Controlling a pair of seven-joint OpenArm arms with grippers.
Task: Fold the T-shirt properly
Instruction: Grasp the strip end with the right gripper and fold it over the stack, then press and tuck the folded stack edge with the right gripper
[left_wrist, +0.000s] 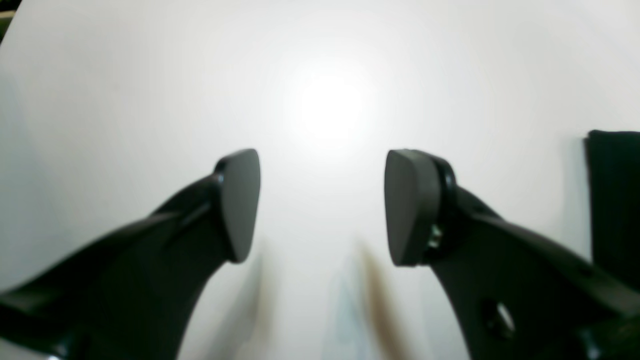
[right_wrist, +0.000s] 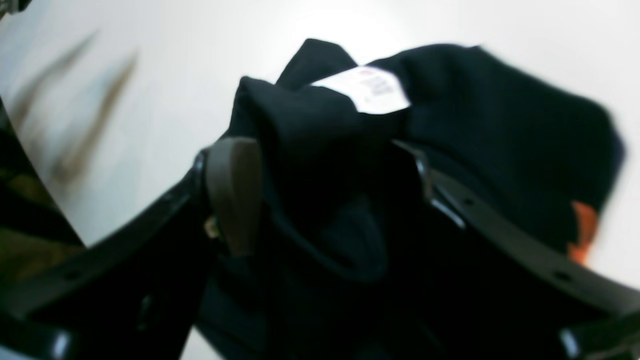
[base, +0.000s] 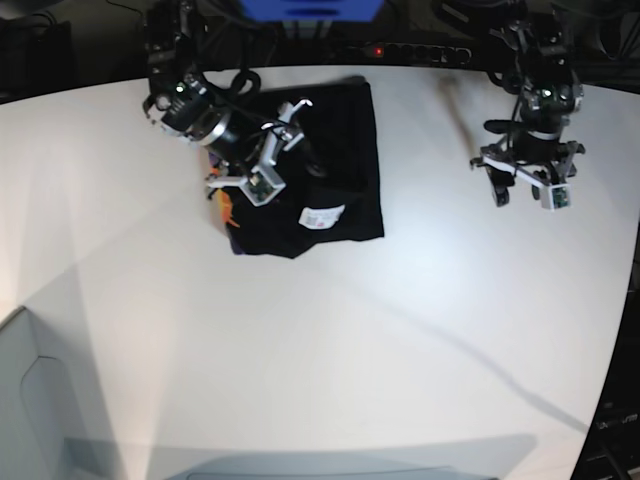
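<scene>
The shirt (base: 325, 165) lay folded into a dark block on the white table (base: 330, 340), toward the far edge and left of centre in the base view, with its white label (base: 322, 216) showing near the front edge and a bit of orange print (base: 224, 212) peeking out at its left side. The right gripper (base: 268, 160) hung over the left part of the shirt. In the right wrist view its fingers (right_wrist: 234, 195) stood wide apart with a bunched fold of black cloth (right_wrist: 320, 165) lying between them, the label (right_wrist: 367, 90) just beyond the fold and the orange print (right_wrist: 582, 232) at the far right; whether the cloth was pinched or merely lay loose between the pads could not be told, though the jaws looked spread rather than clamped. The left gripper (left_wrist: 322, 205) hung well apart from the shirt, above bare table on the right of the base view (base: 528, 185). Its pads (left_wrist: 240, 205) were open with nothing between them, and only a dark edge of the shirt (left_wrist: 615, 200) showed at the right border of the left wrist view.
</scene>
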